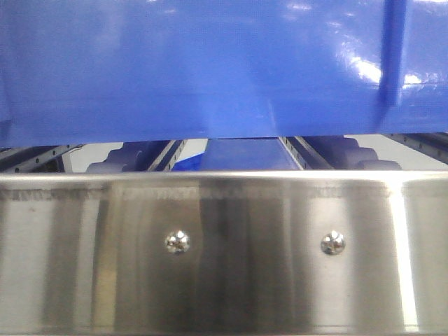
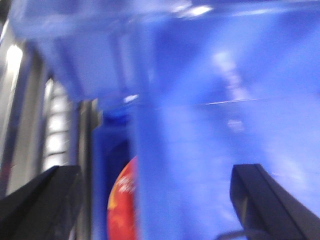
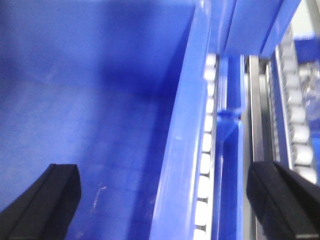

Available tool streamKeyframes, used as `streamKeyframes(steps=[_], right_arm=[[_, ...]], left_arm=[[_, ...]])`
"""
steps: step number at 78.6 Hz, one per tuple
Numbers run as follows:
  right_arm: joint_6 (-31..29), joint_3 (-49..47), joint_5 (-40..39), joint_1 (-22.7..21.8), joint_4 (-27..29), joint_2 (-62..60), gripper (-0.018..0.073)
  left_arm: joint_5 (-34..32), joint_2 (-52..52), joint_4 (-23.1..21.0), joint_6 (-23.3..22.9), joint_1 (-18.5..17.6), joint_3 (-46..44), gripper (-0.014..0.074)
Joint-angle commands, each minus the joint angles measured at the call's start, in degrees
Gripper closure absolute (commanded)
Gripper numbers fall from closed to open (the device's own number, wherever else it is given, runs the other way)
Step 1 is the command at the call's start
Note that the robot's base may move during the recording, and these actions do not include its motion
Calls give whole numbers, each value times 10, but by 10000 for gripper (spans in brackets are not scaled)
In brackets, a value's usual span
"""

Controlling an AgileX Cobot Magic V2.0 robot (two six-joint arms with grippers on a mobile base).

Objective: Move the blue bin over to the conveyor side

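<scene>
The blue bin (image 1: 210, 70) fills the top of the front view, its glossy wall with one thin rib hanging just above the rack's steel front. In the left wrist view my left gripper (image 2: 157, 200) is open, its black fingers far apart astride a blurred corner of the bin (image 2: 210, 150). My right gripper (image 3: 165, 200) is open too. One of its fingers (image 3: 55, 200) is over the bin's inside (image 3: 100, 100), the other finger (image 3: 280, 200) is outside, and the thick rim runs between them untouched. The conveyor is out of view.
A shiny steel front plate (image 1: 224, 259) with two screws spans the near side, with roller tracks (image 3: 295, 125) behind it. White rollers (image 3: 206, 145) and another blue part (image 3: 230, 165) lie right beside the bin's rim. A red-orange round object (image 2: 125, 205) shows past the bin's corner.
</scene>
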Motion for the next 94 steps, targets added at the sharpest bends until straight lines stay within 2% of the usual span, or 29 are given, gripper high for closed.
streamKeyframes(steps=[1,14,32,44,94], right_arm=[[2,-6,-4,0,-19,14,0],[27,-6,-4,0,-81,38,0],[33,-6,-4,0,-76,73,0],[33,-6,-4,0,-51,93,0],[33,-6,-4,13,-51,115,0]], left_arm=[[-4,12,2,2,2,-5,101],[-4,34,-1,2,1,-5,101],[-4,60,-1,2,1,-4,101],[-4,75,-1,2,1,-4,101],[-4,87,-1,2,1,-4,101]])
